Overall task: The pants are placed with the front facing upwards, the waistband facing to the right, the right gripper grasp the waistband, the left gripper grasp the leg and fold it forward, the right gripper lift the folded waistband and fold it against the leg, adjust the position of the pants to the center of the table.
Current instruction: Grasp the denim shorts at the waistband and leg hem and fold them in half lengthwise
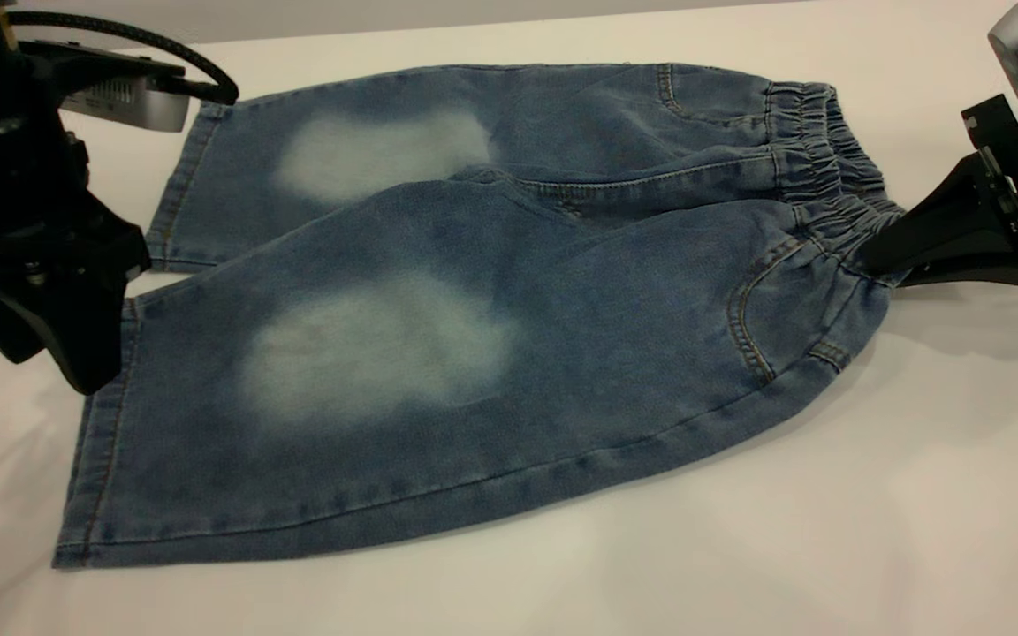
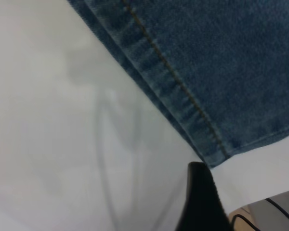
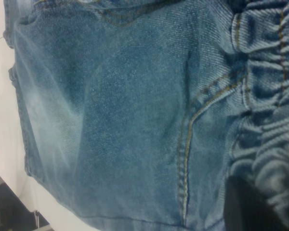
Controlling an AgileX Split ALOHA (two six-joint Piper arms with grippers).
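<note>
A: Pants (image 1: 474,353), one pair: short, wide-legged blue denim with tan stitching, lying flat and face up on the big plain white table (image 1: 915,495). Where do they sit against the arms?

B: They lie between the two. The ruched elastic waistband (image 1: 818,168) is at the right gripper (image 1: 880,252), the black claw with long tapered fingers and a silver-grey camera module. Its tips are at the nearer end of the waistband and closed onto the gathers there; the cloth bunches around them.

A: And the left gripper (image 1: 76,353)?

B: That stubby black claw on the thick arm with ribbed cable hangs at the far end, right over the hem of the nearer leg (image 1: 111,459). From the exterior view its fingers overlap the hem edge. The left wrist view shows only one dark fingertip (image 2: 200,192) just off the stitched hem, over bare table, but the gripper stands part open and hovers clear of the denim.

A: Counts?

B: Two legs, each with one pale bleached knee patch: one patch (image 1: 376,349) on the leg nearer the camera, one (image 1: 381,155) on the farther leg. Two front pocket openings show, the nearer pocket (image 1: 752,318) just beside the right gripper, its curved double seam clear in the right wrist view. Nothing can be seen inside either pocket. Two grippers, one table.
</note>
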